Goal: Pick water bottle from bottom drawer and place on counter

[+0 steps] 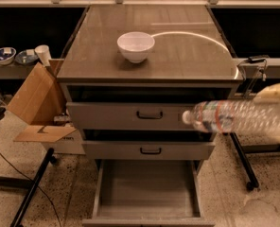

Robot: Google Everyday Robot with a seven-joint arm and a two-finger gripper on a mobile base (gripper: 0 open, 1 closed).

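- Camera view, carrying step: the small clear crinkled plastic water bottle (230, 116) with its white cap hangs in the air, lying level, cap to the left, in front of the right end of the shallow grey top drawer (130, 115); it is out of the deep grey metal bottom drawer (147, 188), which stands open, and it is lower than the glossy brown-grey tabletop (187, 56).
- The pale yellowish end effector (276, 113) sits at the right edge of frame, one finger above and one below the bottle's base end, clamped on it.
- Doing it well, as I judge it: lift higher before moving inward, so the bottle passes over the thin metal edge rather than striking it; aim for the bare area right of the round white bowl (135, 45), well apart from it; a bottle laid on its side may roll, so let go only once it rests steady; the thin wall may buckle under a hard squeeze.
- Hard to make out: most of the end effector and the whole arm are cut off at the right; the fingers cover the bottle's base; the label print cannot be read; the back of the bottom drawer lies hidden under the middle drawer (149, 150).
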